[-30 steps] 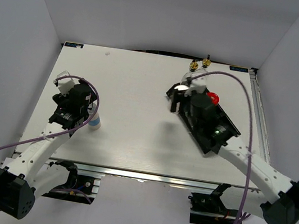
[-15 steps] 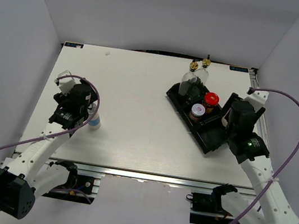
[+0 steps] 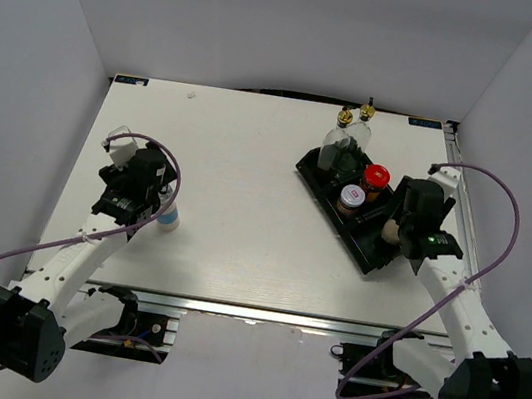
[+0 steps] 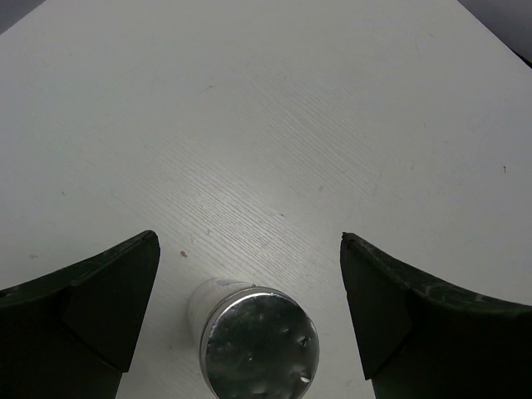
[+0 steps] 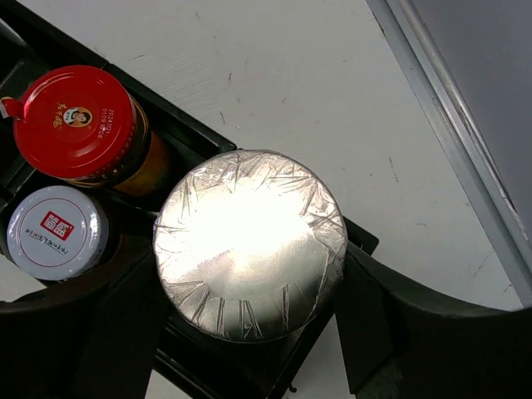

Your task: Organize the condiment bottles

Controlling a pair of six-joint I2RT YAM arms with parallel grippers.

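Nearest the camera, in the overhead view, two white arms reach up from the bottom edge over a white table [image 3: 252, 157].

At lower left, the left gripper [image 4: 247, 249] hangs above the blue-labelled shaker [image 3: 170, 217]. Its jaws are spread as wide as they go and hold nothing. The wrist view shows the shaker's silver lid standing upright between the two dark fingers, clear of both, at the bottom centre of the frame.

At right of centre, the right gripper [image 5: 249, 274] is partly closed around a foil-topped shaker [image 5: 249, 241], with a finger pressed against each side. This shaker sits over the near end compartment of the black tray [image 3: 370, 261]. Whether its base rests on the tray floor cannot be told.

Further along the tray, which runs diagonally toward the upper middle, stands a pale-lidded shaker [image 3: 351, 195] with a small red mark on its cap. Just beside it is the red-lidded jar [image 3: 376, 174].

Farthest away, at the tray's far end near the table's back edge, two clear glass bottles [image 3: 334, 152] with gold pourers stand upright, close together.
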